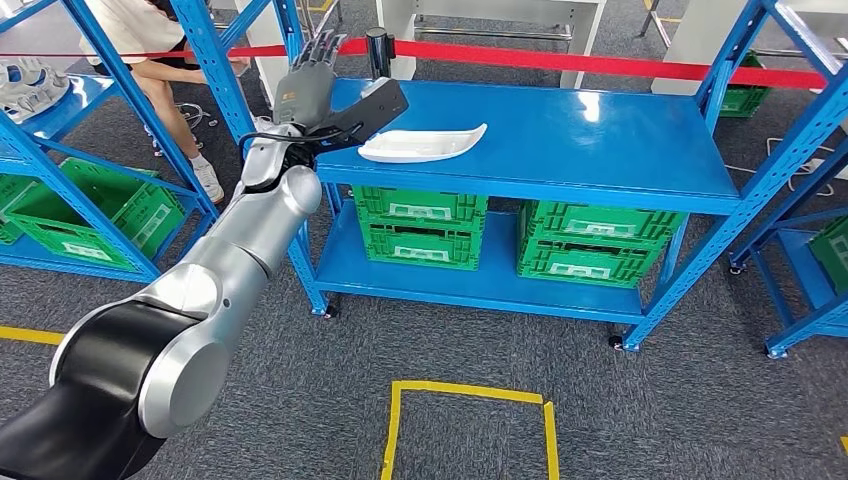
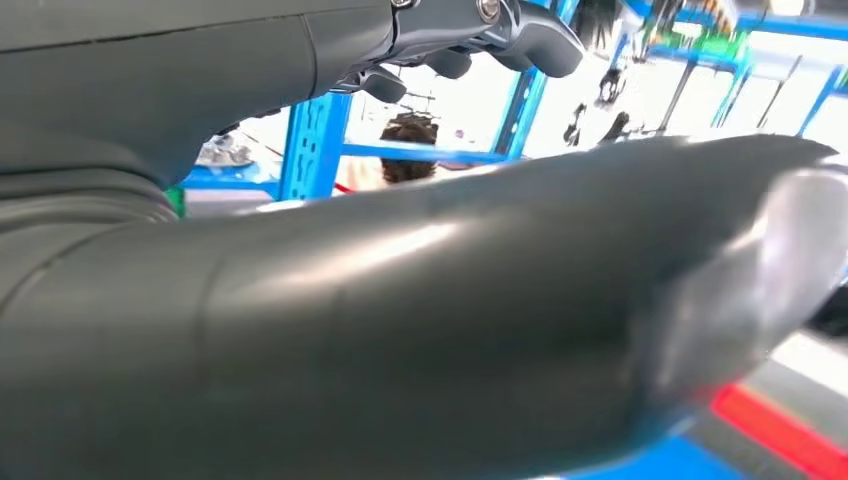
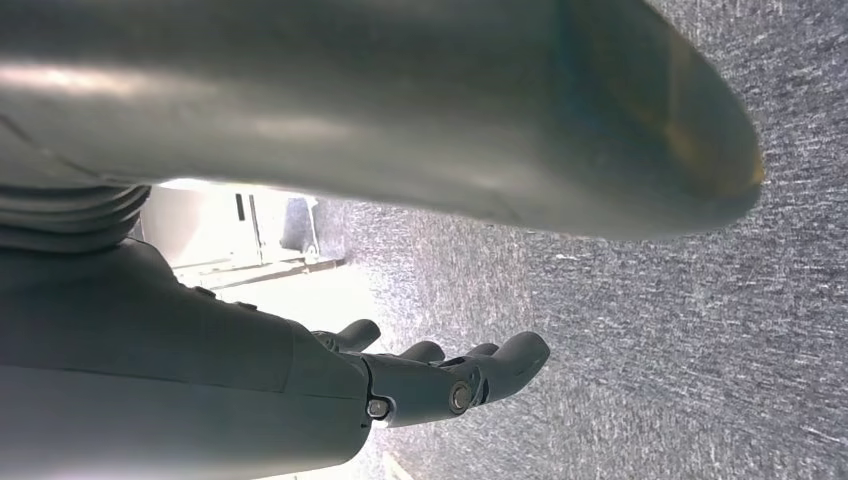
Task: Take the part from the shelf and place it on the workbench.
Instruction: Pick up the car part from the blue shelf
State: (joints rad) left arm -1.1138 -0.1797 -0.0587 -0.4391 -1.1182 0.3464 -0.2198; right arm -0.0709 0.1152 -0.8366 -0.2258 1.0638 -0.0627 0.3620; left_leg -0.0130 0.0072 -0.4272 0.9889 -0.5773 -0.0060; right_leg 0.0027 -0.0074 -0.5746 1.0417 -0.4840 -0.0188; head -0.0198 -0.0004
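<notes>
Left hand (image 1: 325,90) spread, empty, beside white part (image 1: 422,145) on blue workbench (image 1: 600,140)

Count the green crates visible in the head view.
At least 6: two stacked, two stacked under the workbench, one far left, one upper right; others partly cut off.

The left hand (image 2: 420,300) fills the foreground, its thick grey thumb stretched out and dark fingers (image 2: 480,30) apart beside it, empty. Behind the thumb stand blue shelf posts (image 2: 312,145).

Green crates (image 1: 420,225) below, person (image 1: 160,60) sitting behind
</notes>
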